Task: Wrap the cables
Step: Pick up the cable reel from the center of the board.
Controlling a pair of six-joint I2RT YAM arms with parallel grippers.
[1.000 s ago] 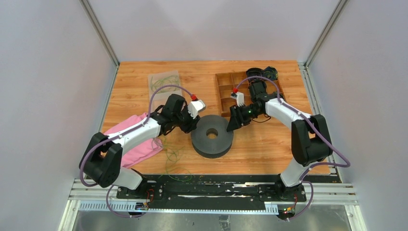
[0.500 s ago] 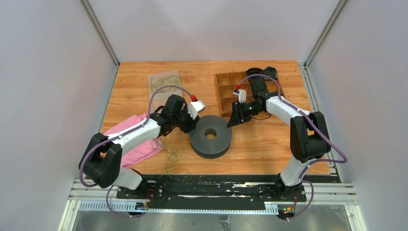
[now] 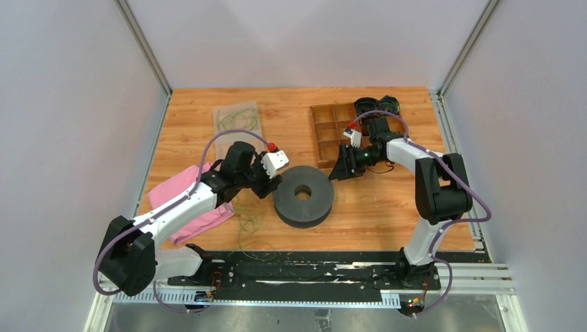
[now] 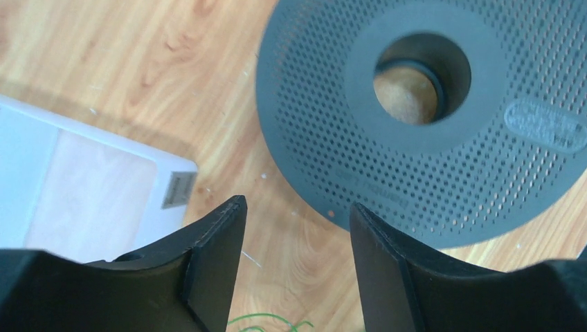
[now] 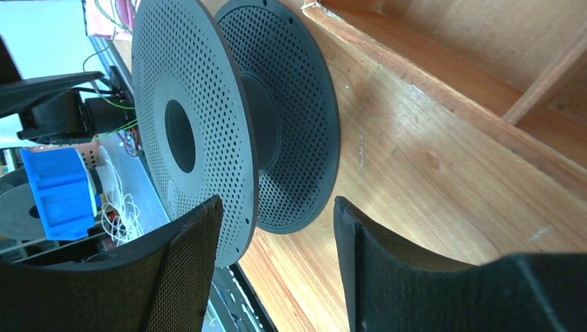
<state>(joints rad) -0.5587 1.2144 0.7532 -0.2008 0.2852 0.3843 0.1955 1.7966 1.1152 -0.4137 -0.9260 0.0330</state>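
**Loose wire, a free spool, both claws empty**

Nearest, the cables lie in a loose green tangle on the worktop, right of the pink cloth. They are very thin, so a pinch may slip off or drag the whole knot.

The black spool lies flat and unheld, and a nudge could slide it.

The left claw gapes empty at its left rim. The right claw, also spread and empty, sits beside the wooden tray and may knock it.
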